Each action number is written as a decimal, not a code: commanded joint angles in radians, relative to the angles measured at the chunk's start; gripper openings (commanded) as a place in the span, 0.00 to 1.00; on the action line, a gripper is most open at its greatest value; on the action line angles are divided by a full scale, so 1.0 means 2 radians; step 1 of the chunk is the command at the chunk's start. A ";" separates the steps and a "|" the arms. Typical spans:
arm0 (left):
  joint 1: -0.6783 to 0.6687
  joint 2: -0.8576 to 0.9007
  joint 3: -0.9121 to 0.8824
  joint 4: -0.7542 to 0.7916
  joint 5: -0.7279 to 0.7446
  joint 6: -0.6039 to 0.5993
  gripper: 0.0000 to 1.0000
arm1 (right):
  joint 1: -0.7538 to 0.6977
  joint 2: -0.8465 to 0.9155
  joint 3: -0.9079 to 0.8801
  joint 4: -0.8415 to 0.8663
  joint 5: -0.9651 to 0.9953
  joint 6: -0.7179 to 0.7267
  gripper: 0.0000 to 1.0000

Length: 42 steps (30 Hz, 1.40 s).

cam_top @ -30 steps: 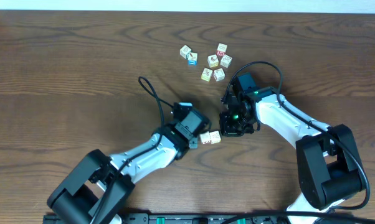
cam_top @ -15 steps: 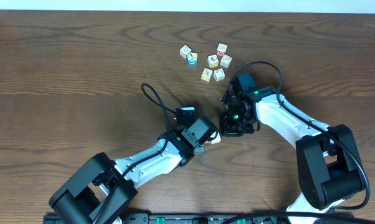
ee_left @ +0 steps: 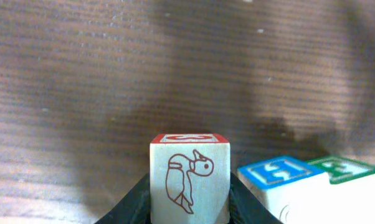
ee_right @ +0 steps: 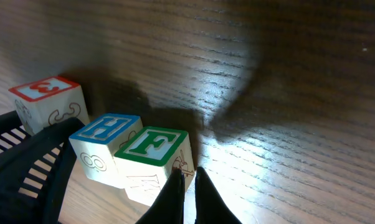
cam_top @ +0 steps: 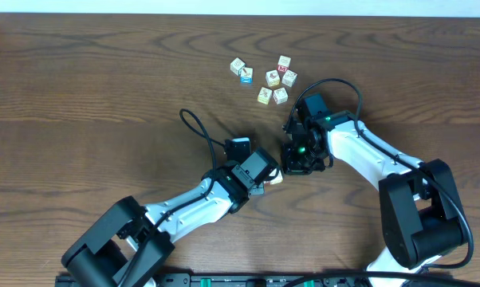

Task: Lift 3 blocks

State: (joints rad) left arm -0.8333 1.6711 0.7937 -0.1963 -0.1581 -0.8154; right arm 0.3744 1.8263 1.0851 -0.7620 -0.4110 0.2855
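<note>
The left hand (ee_left: pixel 189 194) pinches the red-topped block (ee_left: pixel 189 177). The blue-topped block (ee_right: pixel 103 148) and green-topped block (ee_right: pixel 151 152) adjoin it on the worktop (ee_right: pixel 287 81). The right hand (ee_right: pixel 187 185), pressed together, meets the green-topped block.

Item: dark wood-grain table (cam_top: pixel 104 80), beneath me. Item: cube with bright blue face (cam_top: pixel 245 76), far side. Item: cube with bold red face (cam_top: pixel 282 68), near it.

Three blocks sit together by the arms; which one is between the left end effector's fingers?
The red-topped block with the bird drawing: fingers flank both its sides. The blue-topped block and green-topped block sit beside it, outside the grip.
</note>
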 commanded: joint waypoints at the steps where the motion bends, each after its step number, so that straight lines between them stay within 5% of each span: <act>1: -0.002 0.003 -0.010 -0.026 0.021 -0.006 0.08 | 0.006 0.002 -0.001 -0.001 0.007 0.006 0.06; 21: -0.002 0.003 -0.010 -0.042 0.062 -0.007 0.09 | 0.006 0.002 -0.001 0.002 0.009 0.007 0.07; 34: -0.021 0.003 -0.010 -0.047 0.070 -0.007 0.46 | 0.006 0.002 -0.001 0.002 0.009 0.006 0.08; 42: -0.025 0.003 -0.010 -0.055 0.070 -0.007 0.52 | 0.006 0.002 -0.001 0.002 0.011 0.006 0.09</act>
State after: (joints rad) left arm -0.8791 1.6539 0.7944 -0.2775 -0.0544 -0.8158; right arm 0.3744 1.8263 1.0851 -0.7601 -0.3920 0.2855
